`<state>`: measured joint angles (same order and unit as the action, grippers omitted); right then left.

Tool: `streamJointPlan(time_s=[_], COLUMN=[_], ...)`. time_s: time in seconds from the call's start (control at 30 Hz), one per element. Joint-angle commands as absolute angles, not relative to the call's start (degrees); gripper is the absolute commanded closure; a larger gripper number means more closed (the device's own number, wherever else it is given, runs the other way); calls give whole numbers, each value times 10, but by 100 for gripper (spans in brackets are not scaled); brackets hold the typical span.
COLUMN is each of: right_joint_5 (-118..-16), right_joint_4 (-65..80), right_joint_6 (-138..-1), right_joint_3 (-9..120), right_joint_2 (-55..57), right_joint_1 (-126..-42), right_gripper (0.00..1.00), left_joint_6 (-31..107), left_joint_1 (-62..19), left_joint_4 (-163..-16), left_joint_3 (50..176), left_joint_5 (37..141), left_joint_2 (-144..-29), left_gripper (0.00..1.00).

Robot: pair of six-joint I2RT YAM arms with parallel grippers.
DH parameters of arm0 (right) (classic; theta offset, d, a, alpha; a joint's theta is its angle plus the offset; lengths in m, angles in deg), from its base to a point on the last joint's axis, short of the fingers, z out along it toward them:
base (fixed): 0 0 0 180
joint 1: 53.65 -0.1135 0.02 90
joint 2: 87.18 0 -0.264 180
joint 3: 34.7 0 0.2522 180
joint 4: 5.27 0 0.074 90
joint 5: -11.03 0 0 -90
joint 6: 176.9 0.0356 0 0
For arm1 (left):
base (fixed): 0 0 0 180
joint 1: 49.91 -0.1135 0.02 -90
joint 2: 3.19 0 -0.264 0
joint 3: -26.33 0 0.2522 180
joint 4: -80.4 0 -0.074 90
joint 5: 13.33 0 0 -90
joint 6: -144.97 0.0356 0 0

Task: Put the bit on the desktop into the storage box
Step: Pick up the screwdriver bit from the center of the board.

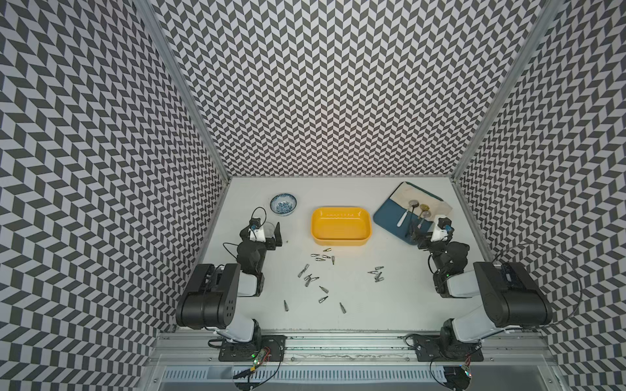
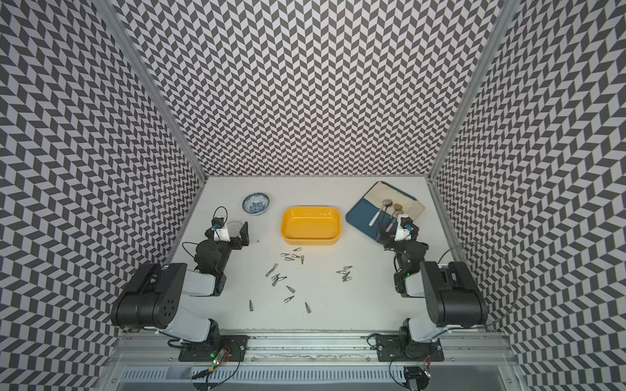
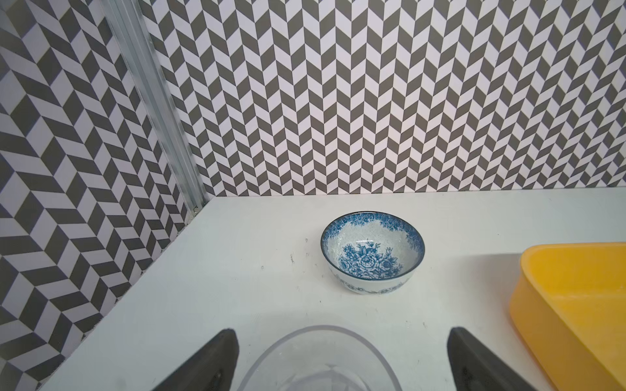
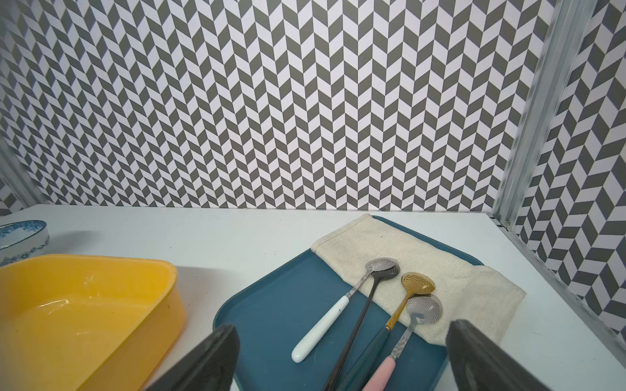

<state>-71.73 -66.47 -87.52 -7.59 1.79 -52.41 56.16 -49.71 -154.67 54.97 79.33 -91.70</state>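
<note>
Nearest, the bits [image 1: 310, 279] lie loose on the desktop [image 1: 399, 304], strewn from its middle toward 6 o'clock in both top views, with a smaller clump [image 1: 376, 272] at 3 o'clock of them — none in the box. At 9 o'clock of the bits the left gripper [image 3: 342, 333] has its jaws wide apart and grips nothing. A clear glass [image 3: 321, 359] stands between them, with a gap on at least one side. At 3 o'clock the right gripper [image 4: 342, 328] is likewise spread wide and empty, above the near edge of the tray [image 4: 271, 315]. Farther on, at 12 o'clock of the bits, the yellow box [image 1: 340, 226] sits empty. The bowl [image 1: 284, 204] stands at 10 o'clock of the box, apart from it; at 2 o'clock the tray carries a cloth [image 4: 406, 250] and four spoons [image 4: 416, 282].
</note>
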Motion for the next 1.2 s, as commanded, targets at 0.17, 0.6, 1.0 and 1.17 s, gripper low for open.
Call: streamJointPlan(time_s=[0.17, 0.6, 1.0, 1.17], right_joint_5=[-723, -723, -726, -767], right_joint_4=[-684, -684, -677, -654], right_joint_6=[-876, -876, -877, -875], right_joint_3=[-74, -74, -70, -62], right_joint_2=[23, 23, 25, 17], right_joint_1=[-529, -529, -530, -542], right_gripper=[1, 1, 1, 1], left_joint_6=[556, 557, 560, 550], left_joint_1=[-500, -501, -486, -474], left_joint_4=[-1548, -1548, -1545, -1522], left_joint_3=[557, 557, 558, 569], left_joint_5=[798, 799, 760, 695], left_joint_2=[-919, -919, -918, -900], left_gripper=[0, 0, 0, 0])
